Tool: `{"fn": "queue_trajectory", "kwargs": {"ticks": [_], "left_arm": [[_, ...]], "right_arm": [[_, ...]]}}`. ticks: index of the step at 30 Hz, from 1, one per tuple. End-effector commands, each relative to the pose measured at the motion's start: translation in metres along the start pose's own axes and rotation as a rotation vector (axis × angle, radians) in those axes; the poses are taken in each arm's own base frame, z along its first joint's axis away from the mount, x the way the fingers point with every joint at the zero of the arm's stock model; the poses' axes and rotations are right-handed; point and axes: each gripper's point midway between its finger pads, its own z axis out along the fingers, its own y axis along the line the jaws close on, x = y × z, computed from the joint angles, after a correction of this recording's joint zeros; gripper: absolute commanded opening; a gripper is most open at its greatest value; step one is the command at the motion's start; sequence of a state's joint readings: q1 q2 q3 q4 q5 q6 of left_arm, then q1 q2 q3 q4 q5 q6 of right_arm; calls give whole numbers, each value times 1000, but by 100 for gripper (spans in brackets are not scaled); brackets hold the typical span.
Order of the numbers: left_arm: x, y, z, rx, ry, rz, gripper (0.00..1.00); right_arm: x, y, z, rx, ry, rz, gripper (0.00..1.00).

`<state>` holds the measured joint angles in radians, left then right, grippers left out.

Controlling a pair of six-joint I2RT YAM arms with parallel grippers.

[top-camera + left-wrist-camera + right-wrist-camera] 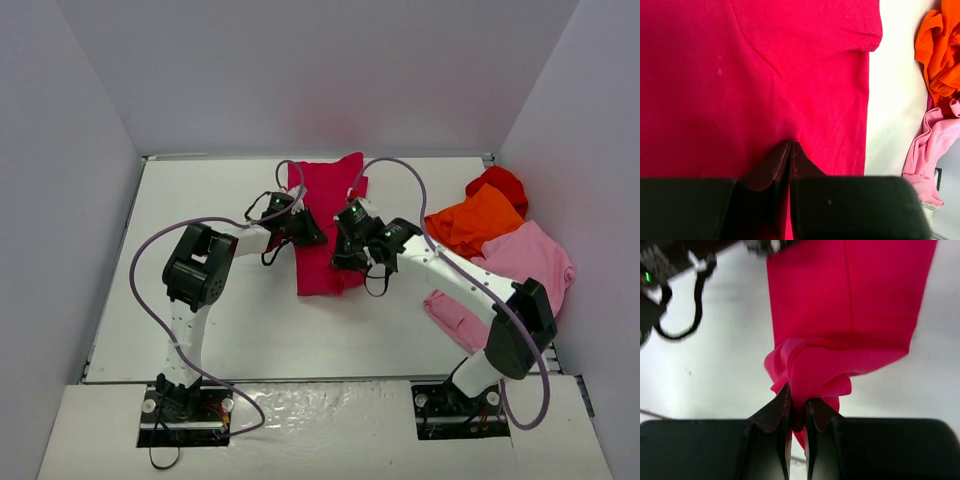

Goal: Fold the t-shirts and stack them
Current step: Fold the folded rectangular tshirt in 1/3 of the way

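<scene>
Crimson-magenta short-sleeved cloth t-shirt (322, 225) lies mid-table on the flat white table (300, 340), folded lengthwise into a long narrow strip running near-to-far. One sleeve pokes out at the far right corner.

Left gripper (305, 230) sits on the strip's left edge, about halfway along. In the left wrist view its fingers (765, 172) are clenched together w/ the crimson cloth (765, 75) nipped between the tips and a crease running up from the pinch; cloth there is flat on the table.

Right gripper (348, 250) is on the strip's near end, a bit nearer than the left one, w/ only a small gap between them. In the right wrist view its fingers (772, 415) clamp a bunched wad of the shirt (840, 300); the wad is gathered into a rounded lump at the tips, w/ the smooth strip stretching away beyond it.

At the right side of the table, well apart from the crimson shirt, 3 more lie in a loose heap:
- Red cloth t-shirt (500, 183), farthest.
- Orange cloth t-shirt (475, 222), crumpled, touching the red one.
- Light pink cloth t-shirt (525, 262), nearest, touching the orange, partly under the right arm.
</scene>
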<state>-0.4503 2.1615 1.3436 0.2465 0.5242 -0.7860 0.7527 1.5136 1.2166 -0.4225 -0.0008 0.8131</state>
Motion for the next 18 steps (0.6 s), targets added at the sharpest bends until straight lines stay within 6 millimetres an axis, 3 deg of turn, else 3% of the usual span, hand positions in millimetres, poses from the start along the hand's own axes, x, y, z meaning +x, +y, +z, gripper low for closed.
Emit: {"fn": "queue_trajectory", "kwargs": {"ticks": [1,4,6,8,12,18], "left_arm": [[31,35,-4,-121,65,-17,0],[38,38,-5,-120,77,-28,0],[41,39,-4,-114,82,-33,0],[44,41,-2,-112,87,-43,0],[50,43,3,-100,100,-48,0],[53,44,6,-92,103,-52,0]], "right_arm": [[-51,-14,15,69,-60,-102,0],[-75,-19,36,90,-61,-102,0],[-93,-11,40,69,-84,-103,0],[-102,-14,56,83,-75,-98,0],[-128,-12,70,66,-87,-90,0],[-160,-28,93,56,-90,-40,0]]}}
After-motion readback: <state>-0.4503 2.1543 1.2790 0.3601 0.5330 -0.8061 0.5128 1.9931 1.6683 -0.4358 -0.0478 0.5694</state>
